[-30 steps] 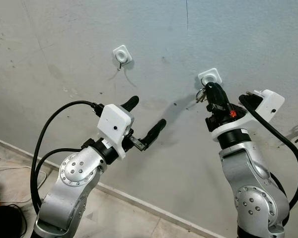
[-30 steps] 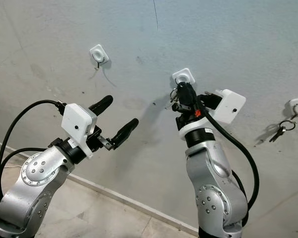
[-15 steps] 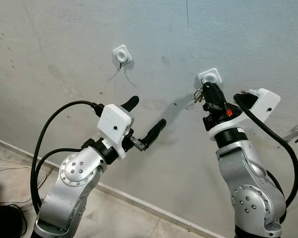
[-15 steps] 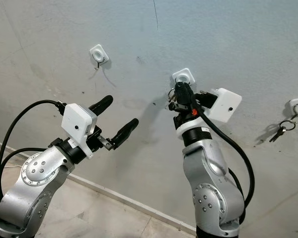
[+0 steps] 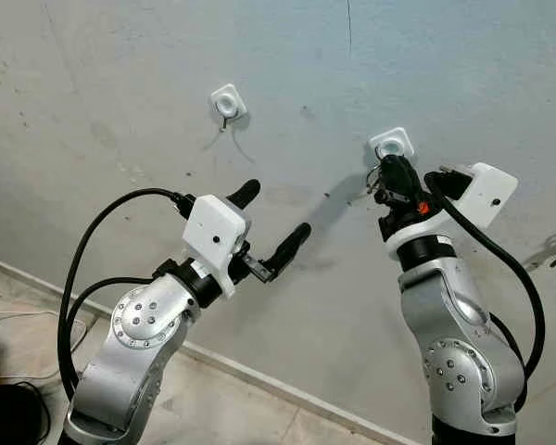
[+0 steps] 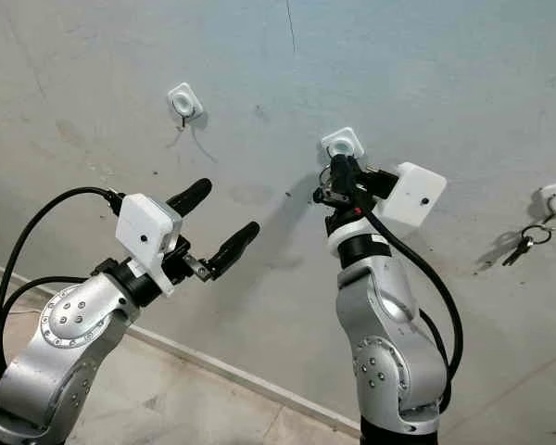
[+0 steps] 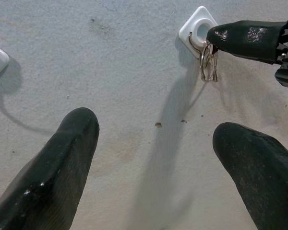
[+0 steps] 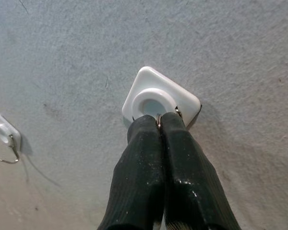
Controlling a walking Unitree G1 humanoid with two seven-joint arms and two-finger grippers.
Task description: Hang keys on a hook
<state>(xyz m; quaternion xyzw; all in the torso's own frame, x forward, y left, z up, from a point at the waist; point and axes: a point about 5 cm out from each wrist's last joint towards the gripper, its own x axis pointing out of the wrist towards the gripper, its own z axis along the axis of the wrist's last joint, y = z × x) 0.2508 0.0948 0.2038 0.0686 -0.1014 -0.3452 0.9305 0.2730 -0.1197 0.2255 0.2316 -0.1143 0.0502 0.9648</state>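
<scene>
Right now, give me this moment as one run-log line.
right claw: shut on key ring, at middle hook | left claw: open, idle off the wall | ring not yet released

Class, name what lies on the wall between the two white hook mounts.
Bare grey wall, with small marks, separates the left hook mount from the middle hook mount, in the left eye view.

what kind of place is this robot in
Probably a bare wall in a home, perhaps an entryway used for keys. White stick-on hooks dot the grey plaster wall, another key set already hangs from one, and a tiled floor meets a baseboard.
</scene>
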